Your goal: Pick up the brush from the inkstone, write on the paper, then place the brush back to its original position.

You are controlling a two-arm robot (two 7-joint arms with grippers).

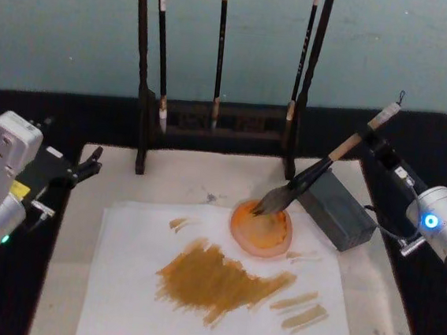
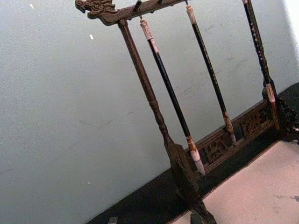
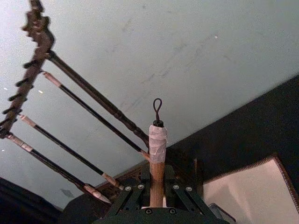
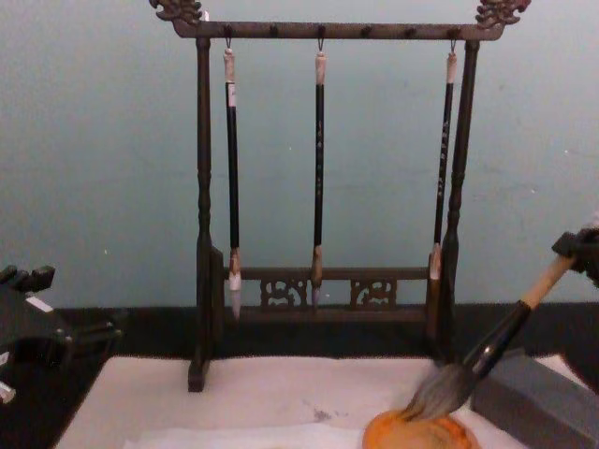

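One brush (image 1: 318, 170) is in the grip of the right hand (image 1: 378, 144), which is closed on the upper part of the tan handle, below the white band. The brush leans down to the left, and its bristles touch one round orange dish (image 1: 237, 232) that lies on the far edge of the paper (image 1: 133, 285). The single sheet carries one broad brown patch and some short strokes. One grey block (image 1: 338, 210) stands just beside the dish. Behind, one wooden rack (image 1: 145, 89) holds three thin brushes (image 1: 220, 48). The left hand (image 1: 87, 166) rests over the counter (image 1: 23, 109) at the left; it is open.
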